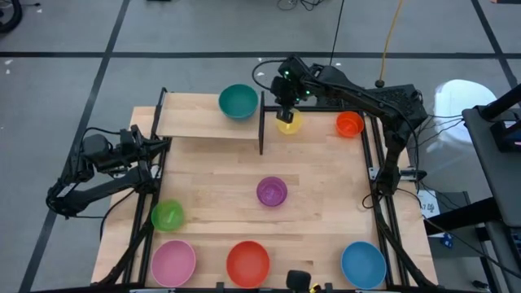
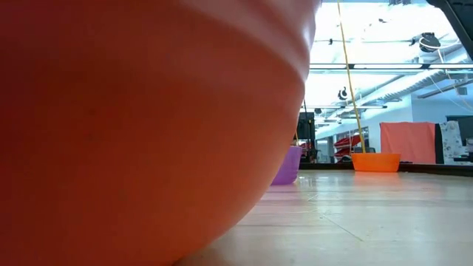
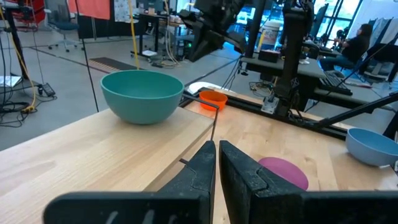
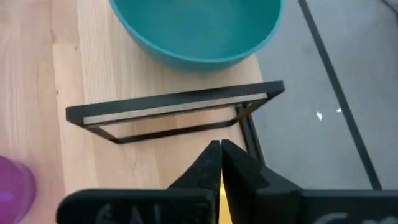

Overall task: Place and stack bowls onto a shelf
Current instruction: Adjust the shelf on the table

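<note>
A teal bowl (image 1: pixel 238 101) (image 3: pixel 142 96) (image 4: pixel 196 28) stands on its base on the shelf (image 1: pixel 191 122) (image 4: pixel 124 74), near the black end bar (image 1: pixel 261 130) (image 4: pixel 180 106). On the table just right of that bar sits a yellow bowl (image 1: pixel 290 124). My right gripper (image 1: pixel 285 104) (image 4: pixel 219 148) hovers shut over its far side, slanting down toward the shelf. A sliver of yellow (image 4: pixel 219 202) shows under the fingers. My left gripper (image 1: pixel 153 145) (image 3: pixel 216 149) waits at the table's left edge, shut and holding nothing.
An orange bowl (image 1: pixel 349 124) (image 2: pixel 375 162) sits at the far right and a purple one (image 1: pixel 272 191) (image 2: pixel 287 166) mid-table. A green bowl (image 1: pixel 168 216) is at the left. Pink (image 1: pixel 173 262), red (image 1: pixel 248 263) and blue (image 1: pixel 363 264) bowls line the near edge.
</note>
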{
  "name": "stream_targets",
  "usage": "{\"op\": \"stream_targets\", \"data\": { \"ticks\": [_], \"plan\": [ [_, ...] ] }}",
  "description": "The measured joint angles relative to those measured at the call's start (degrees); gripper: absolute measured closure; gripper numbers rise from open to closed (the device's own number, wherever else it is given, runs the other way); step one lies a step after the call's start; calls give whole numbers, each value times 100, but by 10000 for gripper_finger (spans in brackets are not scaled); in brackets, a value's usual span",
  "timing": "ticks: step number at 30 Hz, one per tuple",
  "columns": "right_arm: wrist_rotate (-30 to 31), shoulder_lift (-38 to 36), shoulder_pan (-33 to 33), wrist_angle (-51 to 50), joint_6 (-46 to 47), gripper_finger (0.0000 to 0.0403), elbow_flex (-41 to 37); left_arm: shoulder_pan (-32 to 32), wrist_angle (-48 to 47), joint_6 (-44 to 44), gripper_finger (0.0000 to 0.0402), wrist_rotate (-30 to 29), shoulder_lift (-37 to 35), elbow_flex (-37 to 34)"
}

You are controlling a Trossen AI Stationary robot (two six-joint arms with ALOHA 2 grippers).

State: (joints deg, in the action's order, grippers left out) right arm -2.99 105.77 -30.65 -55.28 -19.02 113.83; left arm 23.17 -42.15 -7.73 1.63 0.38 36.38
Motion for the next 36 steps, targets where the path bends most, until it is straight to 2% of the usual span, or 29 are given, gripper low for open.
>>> {"op": "stream_targets", "data": {
  "ticks": [8,12,19,23,28,36],
  "plan": [
    [-30,-1,39,244,8,402,-760,-2,0,0,376,-2,0,0],
    [-312,2,44,796,19,402,-1386,1,0,0,376,-2,-2,0],
    [-452,1,149,1928,44,403,-2140,1,0,0,376,-4,0,0],
    [-778,-1,174,2553,31,403,-2281,-2,0,0,376,-4,0,0],
    [-840,1,170,3211,153,403,-2416,-1,0,0,376,-4,-2,0],
    [-1062,1,164,3410,215,403,-2506,0,0,0,376,-5,0,0]
  ]
}}
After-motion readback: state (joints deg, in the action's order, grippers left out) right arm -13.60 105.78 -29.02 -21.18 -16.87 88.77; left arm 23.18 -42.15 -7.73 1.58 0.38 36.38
